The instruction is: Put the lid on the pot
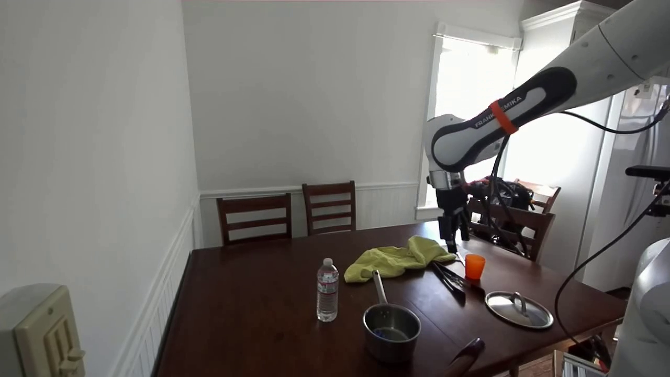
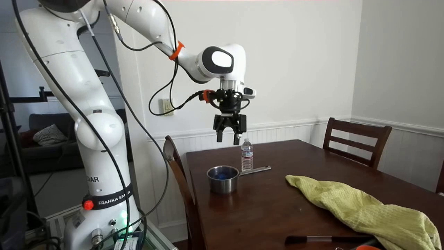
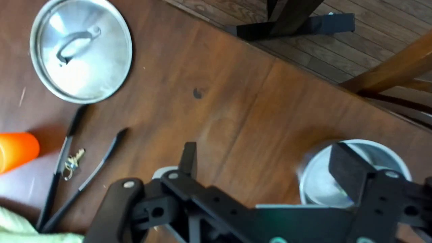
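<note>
In the wrist view the lid [image 3: 81, 47] is lying on the table [image 3: 162, 84] at ten o'clock, and the pot [image 3: 319, 179] is sitting at four o'clock, well apart from it. In an exterior view the gripper [image 2: 228, 139] is hanging at twelve o'clock from the pot, its jaws standing apart, and in an exterior view the water bottle [image 1: 327, 293] is standing at ten o'clock from the pot

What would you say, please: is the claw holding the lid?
No, the wrist view shows the claw open and the lid lying apart from it, on the table.
</note>
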Controlling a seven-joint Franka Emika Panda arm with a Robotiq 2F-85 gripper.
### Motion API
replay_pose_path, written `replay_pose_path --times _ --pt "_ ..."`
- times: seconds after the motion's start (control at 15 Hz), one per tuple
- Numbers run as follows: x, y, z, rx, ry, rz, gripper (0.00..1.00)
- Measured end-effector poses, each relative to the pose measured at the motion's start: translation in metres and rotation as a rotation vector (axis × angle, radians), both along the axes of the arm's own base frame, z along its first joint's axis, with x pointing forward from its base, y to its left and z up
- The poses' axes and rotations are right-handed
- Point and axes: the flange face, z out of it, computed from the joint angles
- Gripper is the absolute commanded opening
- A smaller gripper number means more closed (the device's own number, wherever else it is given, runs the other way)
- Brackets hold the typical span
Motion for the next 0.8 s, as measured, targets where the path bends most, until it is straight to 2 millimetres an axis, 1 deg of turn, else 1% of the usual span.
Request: replay_pose_path --times 0.13,0.27,0.4,0.53,0.6,0.67,0.8 --pt "-0.031 -0.046 -0.024 0.003 -0.005 -0.119 1.0" --pt "-0.068 -0.088 -0.045 -0.001 -0.021 -0.236 1.0" --pt "-0.111 -0.126 -0.062 -0.01 -0.041 -0.353 1.0" --pt "-0.16 -0.16 -0.076 -0.017 -0.056 -0.48 1.0" --pt "-0.176 -0.168 -0.079 -0.01 -0.054 -0.503 1.0" --pt "-0.177 -0.169 -0.079 -0.009 -0.055 -0.502 1.0" --pt "-0.167 -0.163 -0.078 -0.013 -0.056 -0.479 1.0"
